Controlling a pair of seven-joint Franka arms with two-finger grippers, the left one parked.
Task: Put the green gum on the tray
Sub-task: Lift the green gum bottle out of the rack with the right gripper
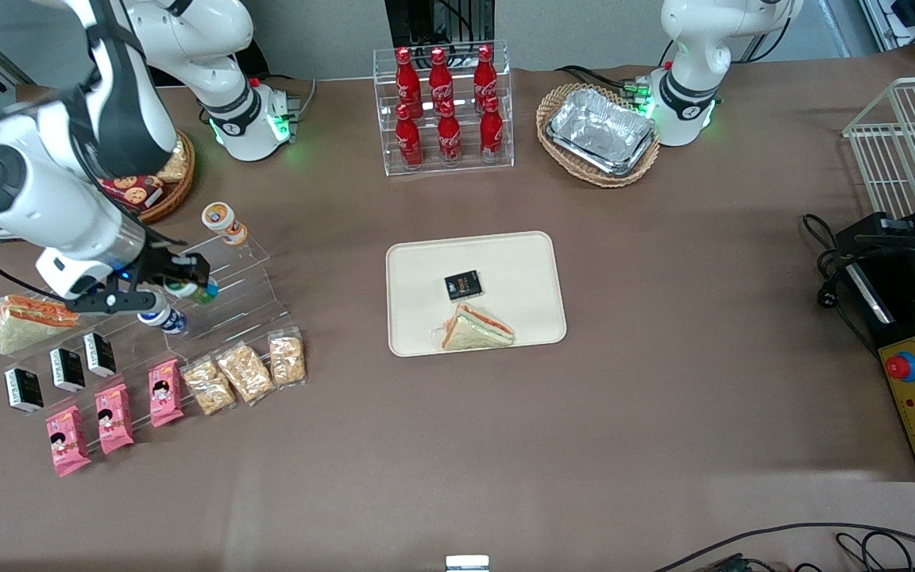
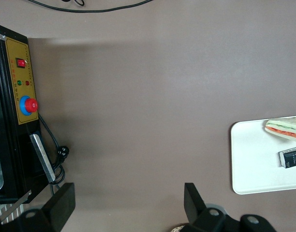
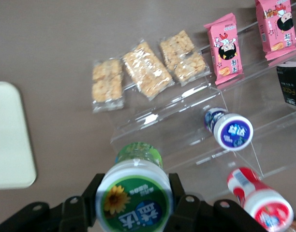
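Note:
My right gripper (image 1: 187, 282) hangs over the clear acrylic step rack (image 1: 235, 294) at the working arm's end of the table. It is shut on the green gum (image 3: 135, 195), a canister with a white-rimmed green lid, and holds it well above the rack; in the front view only a bit of the gum (image 1: 205, 295) shows under the fingers. The cream tray (image 1: 521, 262) lies in the middle of the table and carries a sandwich (image 1: 477, 328) and a small black packet (image 1: 463, 284). A corner of the tray (image 3: 10, 135) shows in the right wrist view.
A blue-lidded canister (image 3: 231, 132) and an orange-lidded one (image 1: 221, 218) stay on the rack. Cracker bags (image 1: 243, 372), pink packets (image 1: 112, 413), black packets (image 1: 67, 369) and a wrapped sandwich (image 1: 25, 322) lie around it. Cola bottles (image 1: 445, 111) and a foil-tray basket (image 1: 599, 133) stand farther off.

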